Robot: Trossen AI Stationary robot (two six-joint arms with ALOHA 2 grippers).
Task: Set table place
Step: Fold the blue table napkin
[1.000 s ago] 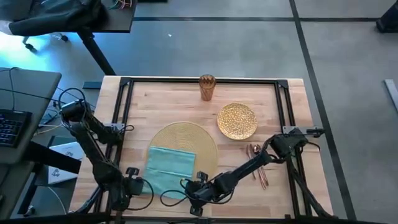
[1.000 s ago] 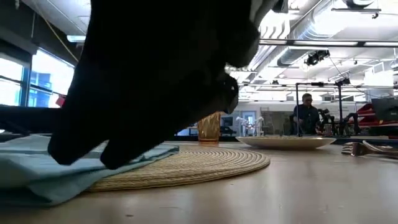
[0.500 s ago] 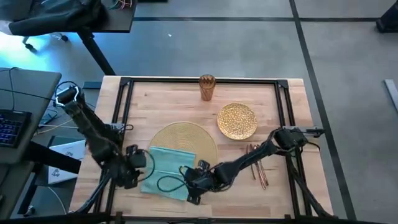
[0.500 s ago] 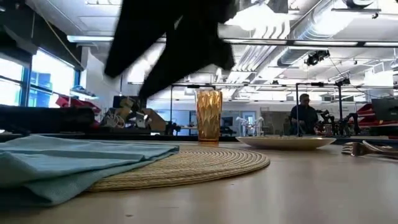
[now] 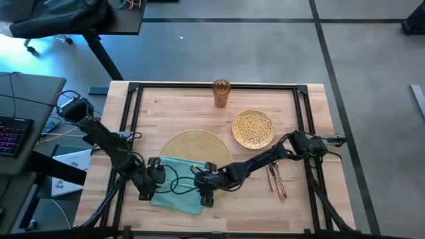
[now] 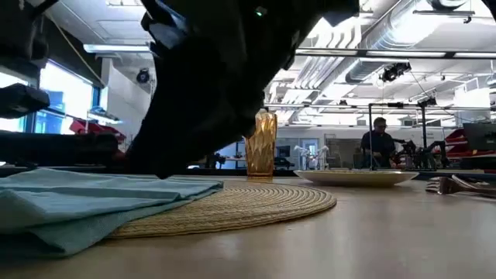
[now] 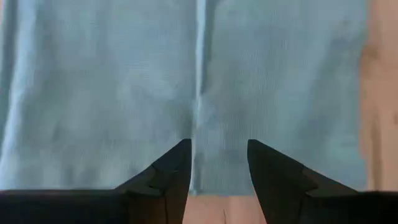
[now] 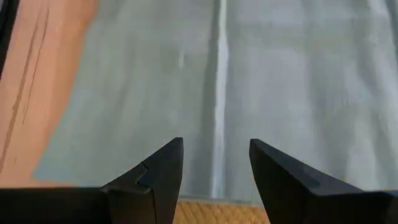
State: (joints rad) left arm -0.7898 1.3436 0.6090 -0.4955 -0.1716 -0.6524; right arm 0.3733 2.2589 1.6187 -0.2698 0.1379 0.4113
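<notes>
Both grippers, left [image 7: 219, 163] and right [image 8: 216, 160], fingers apart, hover over the folded teal cloth napkin [image 5: 174, 182], hiding part of it from overhead.

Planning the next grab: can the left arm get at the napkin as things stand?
Probably yes. The left gripper hangs open right over the napkin, nothing between them. The right gripper, also open, hovers at the napkin's opposite edge and might crowd it.

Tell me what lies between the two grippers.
In the high view, the teal napkin lies between the left gripper and the right gripper; both are open above it, with looped black cables crossing over the cloth.
</notes>
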